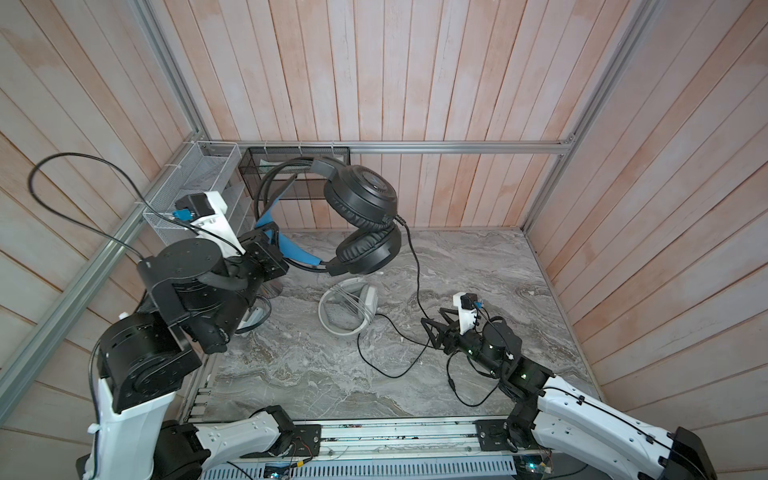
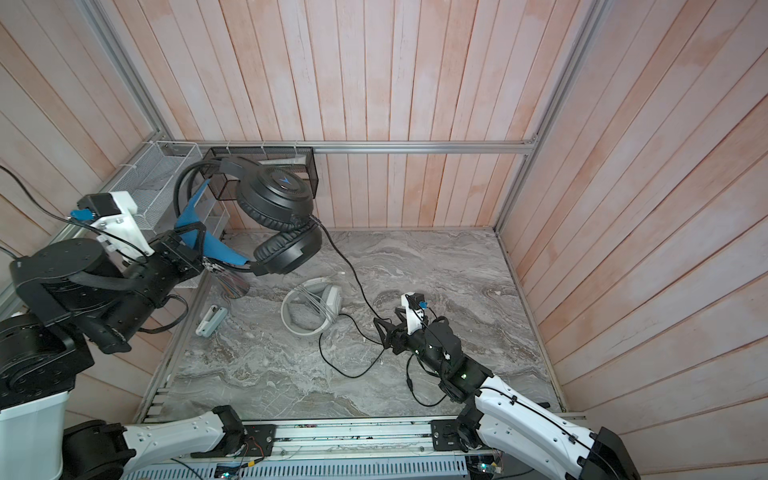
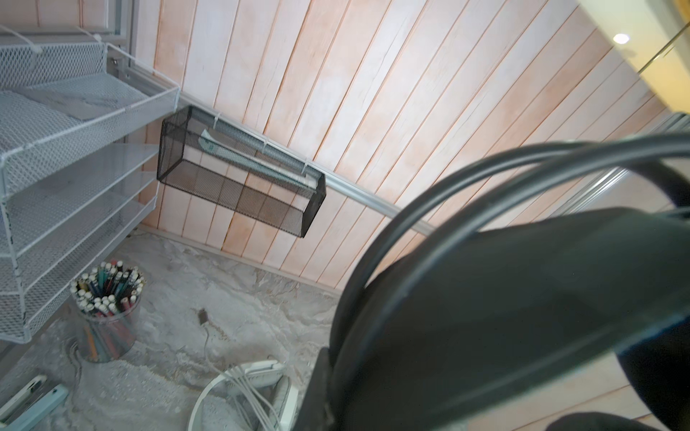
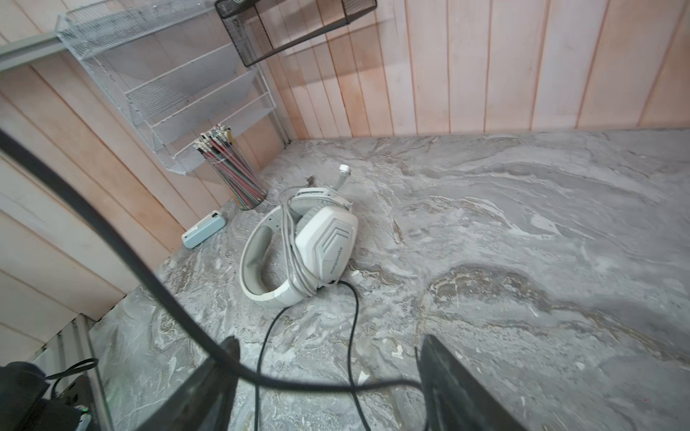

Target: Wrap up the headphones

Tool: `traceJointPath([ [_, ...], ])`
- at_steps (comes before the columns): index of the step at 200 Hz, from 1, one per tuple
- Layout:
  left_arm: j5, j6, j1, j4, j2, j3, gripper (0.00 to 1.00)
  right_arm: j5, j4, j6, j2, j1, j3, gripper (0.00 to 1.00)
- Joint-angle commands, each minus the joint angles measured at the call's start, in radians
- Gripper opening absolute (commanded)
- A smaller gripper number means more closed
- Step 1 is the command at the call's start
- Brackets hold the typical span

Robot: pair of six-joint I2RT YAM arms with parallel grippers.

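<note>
Black padded cups pressed together, the black over-ear headset (image 1: 361,199) with its blue-lined headband hangs well above the table, because the left tool (image 1: 272,243) is clamped on that headband and holds it aloft. That height probably lets the thin black cable (image 1: 417,282) fall free from a cup, ready for winding. The cable drops to the grey marbled table (image 1: 498,266) and loops there. The right tool (image 4: 328,373) sits low over the table with its jaws apart. The cable runs across the gap between them, not yet pinched, and the tool looks placed to catch the slack. The white angular over-ear headset (image 1: 349,307) lies mid-table, its grey-white cable (image 4: 289,239) already wound around it. Pale pink wooden planks wall the cell. A white wire-mesh shelf rack (image 1: 195,178), a black mesh wall basket (image 1: 291,166) and a clear cup of pencils (image 3: 108,317) occupy the far left corner.
</note>
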Motion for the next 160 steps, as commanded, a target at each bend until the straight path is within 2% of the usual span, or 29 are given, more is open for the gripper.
traceJointPath([
  [1,-0.012,0.015,0.004,0.046,0.029,0.115,0.00,0.038,0.048,0.010,-0.004,-0.002,-0.015,0.78],
  [24,0.008,0.014,0.004,0.013,0.061,0.161,0.00,-0.079,0.113,-0.008,-0.035,-0.002,-0.029,0.81],
  [46,0.017,-0.001,0.005,0.016,0.058,0.109,0.00,-0.159,0.172,-0.019,-0.069,-0.001,-0.035,0.86],
  [95,0.042,-0.013,0.004,-0.006,0.086,0.064,0.00,-0.335,0.306,-0.034,-0.060,0.006,-0.020,0.88],
  [120,0.072,-0.023,0.004,-0.022,0.106,0.047,0.00,-0.307,0.315,-0.050,-0.006,0.007,-0.006,0.87],
  [147,0.079,-0.021,0.004,-0.025,0.108,0.016,0.00,-0.162,0.280,-0.073,0.006,0.008,0.012,0.85],
  [160,0.052,-0.017,0.004,-0.045,0.113,0.014,0.00,-0.156,0.282,-0.086,-0.019,0.008,0.009,0.85],
])
